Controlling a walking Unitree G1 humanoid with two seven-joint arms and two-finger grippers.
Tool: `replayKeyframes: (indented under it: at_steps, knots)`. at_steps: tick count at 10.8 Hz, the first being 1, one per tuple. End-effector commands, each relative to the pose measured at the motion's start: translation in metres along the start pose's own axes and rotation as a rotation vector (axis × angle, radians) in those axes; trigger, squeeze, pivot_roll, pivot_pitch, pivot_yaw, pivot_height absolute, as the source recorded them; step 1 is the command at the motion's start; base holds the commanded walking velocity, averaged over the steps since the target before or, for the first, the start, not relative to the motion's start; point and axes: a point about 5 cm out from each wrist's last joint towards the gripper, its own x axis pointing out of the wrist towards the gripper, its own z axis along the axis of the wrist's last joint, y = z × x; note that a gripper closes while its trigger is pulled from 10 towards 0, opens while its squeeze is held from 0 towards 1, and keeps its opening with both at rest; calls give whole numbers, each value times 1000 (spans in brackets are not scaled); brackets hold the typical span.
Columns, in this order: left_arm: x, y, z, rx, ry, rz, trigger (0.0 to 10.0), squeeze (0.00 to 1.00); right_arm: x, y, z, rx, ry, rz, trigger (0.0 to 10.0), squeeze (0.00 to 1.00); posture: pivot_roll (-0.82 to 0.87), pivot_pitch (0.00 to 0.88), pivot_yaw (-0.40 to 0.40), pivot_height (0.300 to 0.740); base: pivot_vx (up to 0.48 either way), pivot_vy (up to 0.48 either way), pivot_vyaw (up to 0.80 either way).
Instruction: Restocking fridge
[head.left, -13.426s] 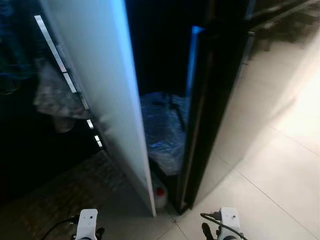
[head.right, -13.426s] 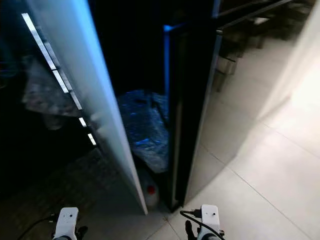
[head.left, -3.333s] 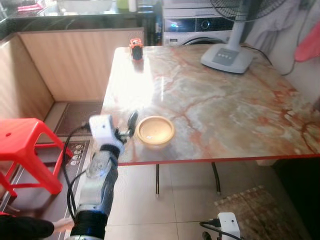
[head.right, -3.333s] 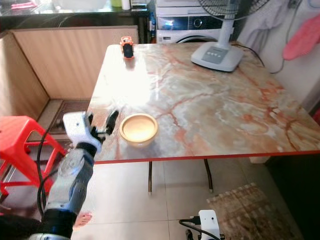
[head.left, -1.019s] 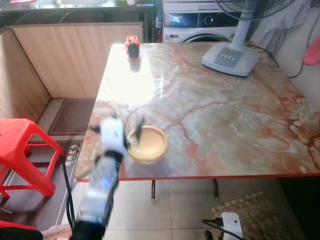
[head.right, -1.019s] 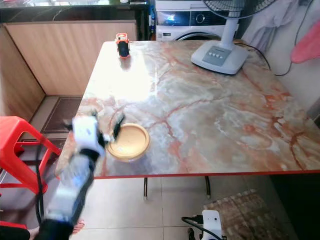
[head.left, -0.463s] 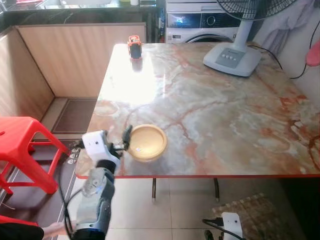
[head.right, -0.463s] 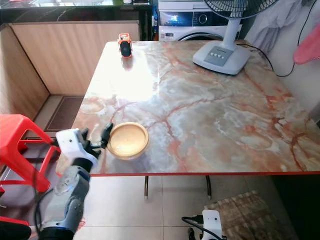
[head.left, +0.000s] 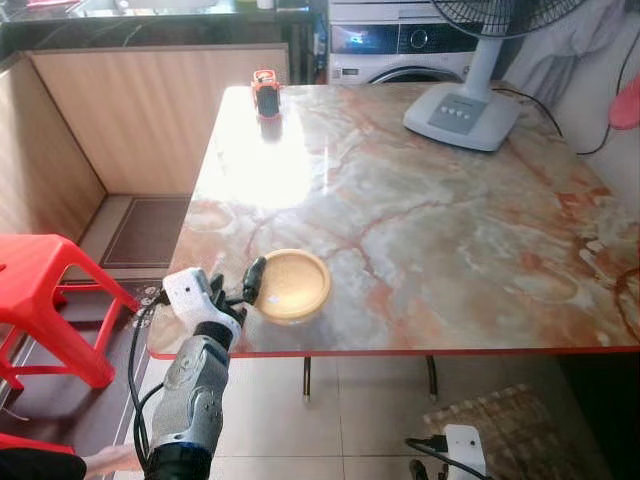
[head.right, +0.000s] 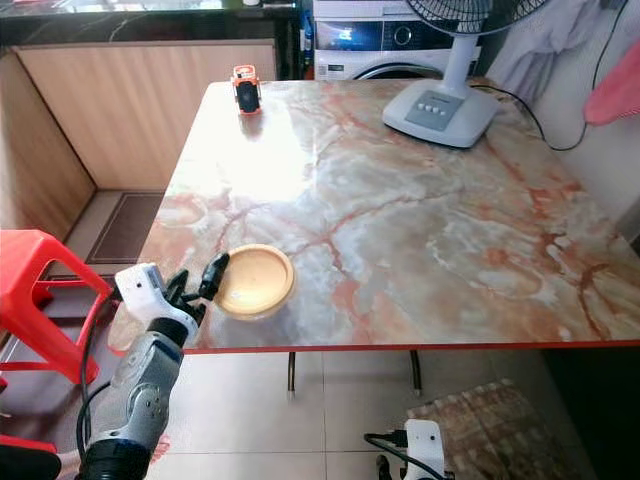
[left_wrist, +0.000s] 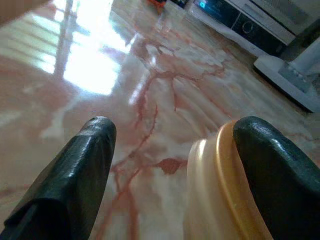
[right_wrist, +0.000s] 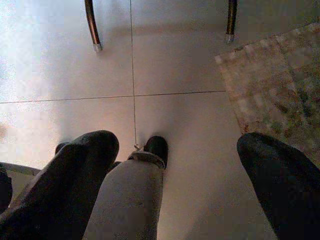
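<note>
Yellow round bowl (head.left: 293, 285) on marble table (head.left: 430, 220).

the left arm reaches forward and up, its left end effector (head.left: 243, 287) raised with the two black fingers (left_wrist: 80, 170) spread apart. the right arm hangs low and idle, its right end effector (right_wrist: 175, 185) pointing down with its fingers wide apart, a person's leg showing between them.
</note>
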Motion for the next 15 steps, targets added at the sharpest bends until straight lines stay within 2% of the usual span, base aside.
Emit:
replayKeyframes:
  at_steps: [1,3,8,9,10,15]
  knots:
    - [3,-1,-2,-33,17,-23,10000,0,-1,-1,-2,-7,4,-2,10000,0,8,54,1,740,0,0,0]
    - [7,-1,-9,-84,54,-68,10000,0,-1,-1,-2,-12,5,0,10000,0,5,55,-2,740,0,0,0]
    - [8,1,-23,-104,146,-122,10000,0,-1,-2,-2,-16,7,-2,10000,0,-2,59,-6,740,0,0,0]
    - [8,0,-25,-112,161,-132,9137,0,-1,-2,-2,-17,7,-2,10000,0,-2,59,-6,740,0,0,0]
    - [8,1,-27,-104,174,-124,0,0,-1,-2,-2,-18,7,-2,10000,0,-1,59,-6,740,0,0,0]
    - [10,-1,-29,-112,183,-142,0,0,-1,-3,-3,-27,13,-2,10000,0,-6,63,-8,740,0,0,0]
